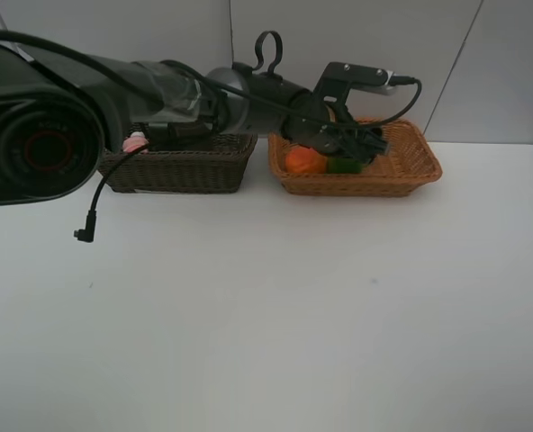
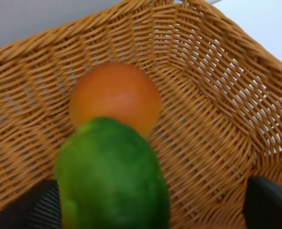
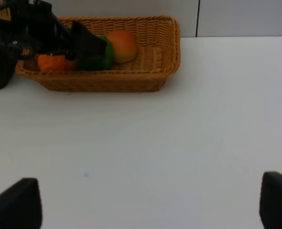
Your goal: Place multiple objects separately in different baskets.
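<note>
Progress: the task looks close to done. All three fruits lie in the light orange-tan basket (image 1: 409, 155), and the pink bottle (image 1: 136, 141) shows at the rim of the dark brown basket (image 1: 181, 169). The pump bottle and the cup are not visible; the arm hides most of that basket. The table (image 1: 275, 306) carries no loose items.

What is left: judging by this, only the release of the green fruit (image 2: 113, 179) and the arm's retreat.

Left gripper (image 1: 364, 144): reaches into the tan basket. Its jaws stand wide, one dark finger (image 2: 268, 200) well to one side of the green fruit, the other close against its opposite side. Whether they touch the fruit, I cannot tell; it looks released or nearly so.

Green fruit: between the left jaws, on the basket floor or just above it.

Peach (image 2: 115, 99): just beyond the green fruit, ahead of the left jaws, touching or nearly touching it.

Tangerine (image 1: 305, 160): in the same basket, beside the left jaws, toward the dark basket.

Right gripper (image 3: 150, 202): jaws spread wide and empty, over bare table, well apart from both baskets.
</note>
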Robot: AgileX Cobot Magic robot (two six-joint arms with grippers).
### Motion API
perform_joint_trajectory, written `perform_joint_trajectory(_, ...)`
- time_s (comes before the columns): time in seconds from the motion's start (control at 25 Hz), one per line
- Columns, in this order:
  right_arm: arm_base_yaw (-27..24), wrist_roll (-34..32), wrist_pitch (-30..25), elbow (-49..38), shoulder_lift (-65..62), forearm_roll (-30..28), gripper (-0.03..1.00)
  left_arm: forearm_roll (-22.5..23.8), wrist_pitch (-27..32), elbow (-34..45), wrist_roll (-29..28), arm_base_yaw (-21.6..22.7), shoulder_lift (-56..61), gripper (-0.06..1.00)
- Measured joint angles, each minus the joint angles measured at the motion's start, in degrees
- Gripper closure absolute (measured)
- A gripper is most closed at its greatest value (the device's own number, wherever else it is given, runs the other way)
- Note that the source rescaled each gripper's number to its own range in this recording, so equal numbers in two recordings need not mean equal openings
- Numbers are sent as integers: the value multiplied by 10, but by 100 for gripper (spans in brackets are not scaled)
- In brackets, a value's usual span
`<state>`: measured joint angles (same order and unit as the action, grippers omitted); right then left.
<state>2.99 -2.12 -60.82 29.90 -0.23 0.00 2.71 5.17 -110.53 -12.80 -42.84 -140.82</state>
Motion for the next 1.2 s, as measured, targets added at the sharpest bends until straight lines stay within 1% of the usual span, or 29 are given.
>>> perform_joint_trajectory(0.12, 0, 0, 0, 0, 0, 0, 0, 0, 28, 0, 0, 0, 25, -5)
perform_joint_trajectory(0.2, 0, 0, 0, 0, 0, 0, 0, -1, 66, 0, 2, 1, 50, -5)
perform_joint_trajectory(0.28, 0, 0, 0, 0, 0, 0, 0, -5, 126, 0, 13, 4, 81, -5)
perform_joint_trajectory(0.4, 0, 0, 0, 0, 0, 0, 0, -13, 245, 1, 29, 15, 126, -5)
perform_joint_trajectory(0.48, 0, 0, 0, 0, 0, 0, 0, -13, 306, 11, 32, 26, 163, -5)
perform_joint_trajectory(0.56, 0, 0, 0, 0, 0, 0, 0, -13, 341, 38, 29, 38, 210, -5)
perform_joint_trajectory(0.68, 0, 0, 0, 0, 0, 0, 0, -13, 349, 106, 17, 59, 289, -5)
perform_joint_trajectory(0.72, 0, 0, 0, 0, 0, 0, 0, -13, 349, 106, 17, 59, 289, -5)
perform_joint_trajectory(0.76, 0, 0, 0, 0, 0, 0, 0, -15, 349, 135, 12, 68, 319, -5)
perform_joint_trajectory(0.8, 0, 0, 0, 0, 0, 0, 0, -15, 349, 192, 7, 86, 374, -5)
perform_joint_trajectory(0.84, 0, 0, 0, 0, 0, 0, 0, -15, 349, 223, 6, 99, 405, -5)
perform_joint_trajectory(1.0, 0, 0, 0, 0, 0, 0, 0, -15, 349, 343, 3, 154, 533, -5)
perform_joint_trajectory(1.2, 0, 0, 0, 0, 0, 0, 0, -14, 356, 471, 6, 225, 698, -5)
